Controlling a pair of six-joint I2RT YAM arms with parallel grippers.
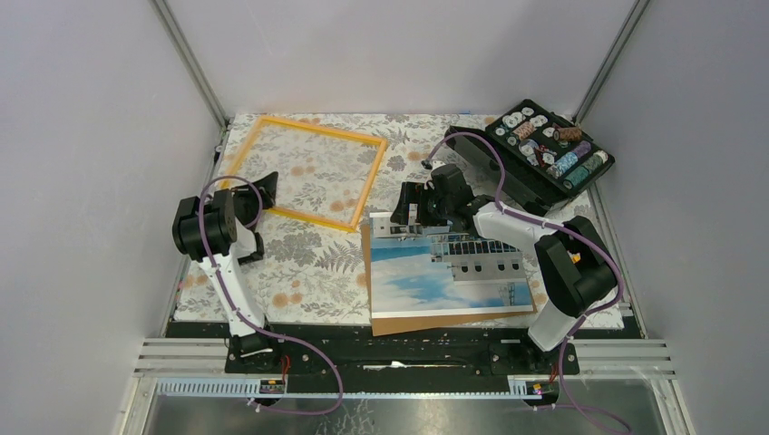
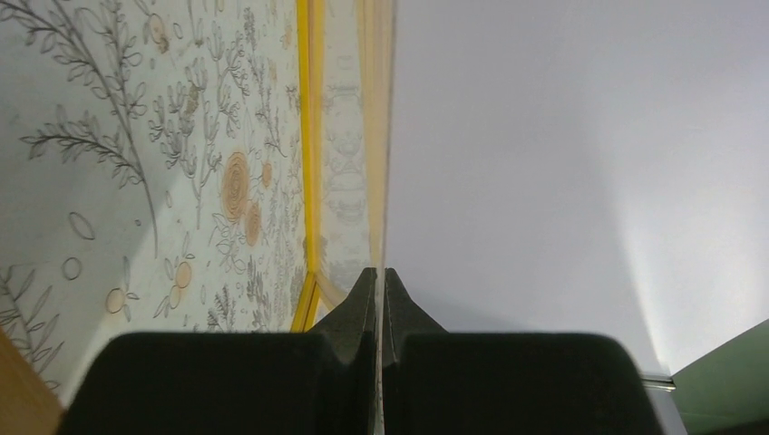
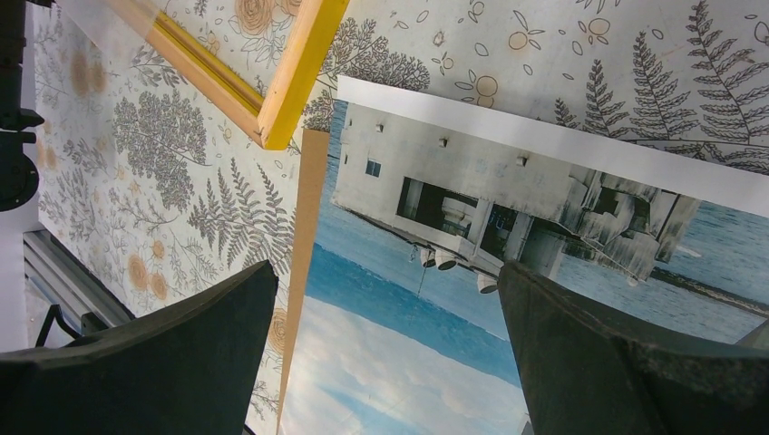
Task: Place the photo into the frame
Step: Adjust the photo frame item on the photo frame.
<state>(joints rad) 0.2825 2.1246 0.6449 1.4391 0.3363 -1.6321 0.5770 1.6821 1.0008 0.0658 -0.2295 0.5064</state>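
Under the right gripper (image 3: pixel 385 272), jaws spread wide, the glossy photo (image 3: pixel 544 199) is cut off; the left gripper (image 2: pixel 379 276) is closed tight by the yellow frame (image 2: pixel 310 136).

Photo (image 1: pixel 435 281): smooth paper print on matt brown cardboard. Frame (image 1: pixel 322 130), far left: yellow-orange strips that look like painted wood — smooth, faintly glossy. Table cover (image 1: pixel 308 258): matt floral-printed sheet. Case (image 1: pixel 517 186), far right: black plastic.

My left gripper (image 2: pixel 379 279) is squeezed tight shut, and my left arm (image 1: pixel 228 276) is bent up. My right gripper (image 3: pixel 385 272) is spread wide, and my right arm (image 1: pixel 510 227) reaches forward.
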